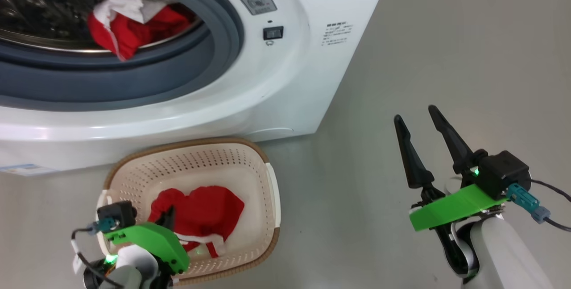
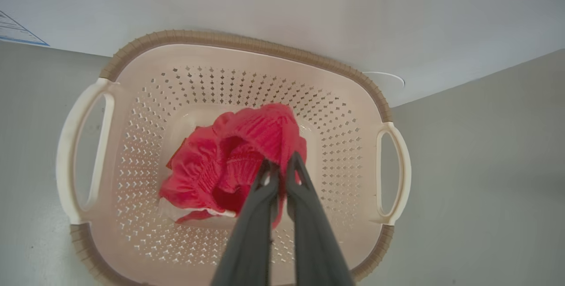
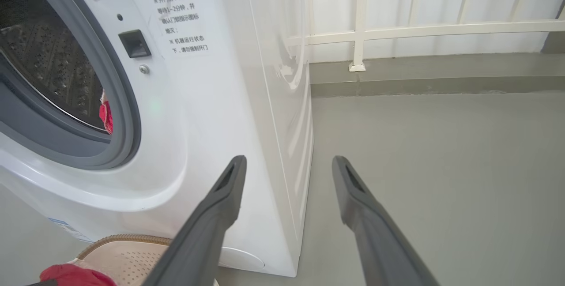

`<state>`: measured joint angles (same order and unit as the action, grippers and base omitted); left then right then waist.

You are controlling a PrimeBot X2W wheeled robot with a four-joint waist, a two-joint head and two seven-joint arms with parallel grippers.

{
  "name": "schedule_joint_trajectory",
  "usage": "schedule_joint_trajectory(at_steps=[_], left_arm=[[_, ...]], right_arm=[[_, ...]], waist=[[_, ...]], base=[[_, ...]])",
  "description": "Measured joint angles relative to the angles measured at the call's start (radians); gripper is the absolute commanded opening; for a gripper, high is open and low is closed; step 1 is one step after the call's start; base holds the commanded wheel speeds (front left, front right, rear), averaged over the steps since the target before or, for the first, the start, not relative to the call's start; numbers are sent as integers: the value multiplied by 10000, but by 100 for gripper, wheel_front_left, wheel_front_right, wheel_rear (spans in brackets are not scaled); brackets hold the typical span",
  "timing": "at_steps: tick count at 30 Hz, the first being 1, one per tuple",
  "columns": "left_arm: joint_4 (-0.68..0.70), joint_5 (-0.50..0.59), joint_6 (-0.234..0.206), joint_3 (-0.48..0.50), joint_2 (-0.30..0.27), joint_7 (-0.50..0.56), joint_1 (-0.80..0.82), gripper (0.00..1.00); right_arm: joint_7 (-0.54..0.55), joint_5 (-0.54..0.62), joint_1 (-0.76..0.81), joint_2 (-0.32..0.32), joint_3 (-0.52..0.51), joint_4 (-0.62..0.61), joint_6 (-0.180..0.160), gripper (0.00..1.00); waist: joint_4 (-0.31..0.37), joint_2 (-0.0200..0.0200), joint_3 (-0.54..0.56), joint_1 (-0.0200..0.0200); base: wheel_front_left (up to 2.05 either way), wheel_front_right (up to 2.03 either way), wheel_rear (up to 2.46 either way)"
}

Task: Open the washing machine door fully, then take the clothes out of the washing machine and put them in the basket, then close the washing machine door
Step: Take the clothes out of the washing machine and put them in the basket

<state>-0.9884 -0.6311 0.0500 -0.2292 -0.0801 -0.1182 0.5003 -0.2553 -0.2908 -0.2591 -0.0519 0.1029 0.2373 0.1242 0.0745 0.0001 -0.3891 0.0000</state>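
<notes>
Left gripper (image 2: 281,169) pinches red garment (image 2: 220,162); right gripper (image 1: 415,114) wide open.

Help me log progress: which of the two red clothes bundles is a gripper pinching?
The red garment lying in the basket: the left gripper is shut on its fabric. The other red bundle sits untouched in the washing machine drum.

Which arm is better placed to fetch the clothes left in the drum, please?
Probably right: the right gripper is open and empty; the left gripper is shut on a red garment in the basket.
</notes>
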Motion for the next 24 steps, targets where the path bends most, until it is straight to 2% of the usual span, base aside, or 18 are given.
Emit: schedule_joint_trajectory(at_steps=[8, 13, 15, 16, 17, 24], left_arm=[[-2084, -142, 313, -50, -40, 297, 1220, 0], [-2633, -92, 374, -205, -207, 343, 1552, 0], [-2685, -25, 491, -282, -278, 150, 1556, 54], [-2750, -21, 491, -309, -290, 113, 1555, 96], [-2805, -6, 477, -330, -318, 25, 1549, 100], [-2920, -4, 462, -376, -349, -805, 1502, 100]], right_arm=[[-2, -171, -411, 0, 196, -109, 0, 100], [0, -180, -434, 0, 194, -113, 0, 100], [0, -244, -448, 0, 190, -98, 0, 100], [-2, -270, -458, 0, 192, -84, 0, 100], [-2, -274, -471, 0, 196, -65, 0, 100], [-2, -343, -480, 0, 219, 65, 0, 100]], waist=[[415, 0, -632, 0], [772, 0, -878, -1], [883, 0, -935, 0], [931, 0, -949, 0], [973, 0, -952, 0], [1016, 0, -605, -1]], base=[[0, 0, 0], [0, 0, 0], [0, 0, 0], [0, 0, 0], [0, 0, 0], [0, 0, 0]])
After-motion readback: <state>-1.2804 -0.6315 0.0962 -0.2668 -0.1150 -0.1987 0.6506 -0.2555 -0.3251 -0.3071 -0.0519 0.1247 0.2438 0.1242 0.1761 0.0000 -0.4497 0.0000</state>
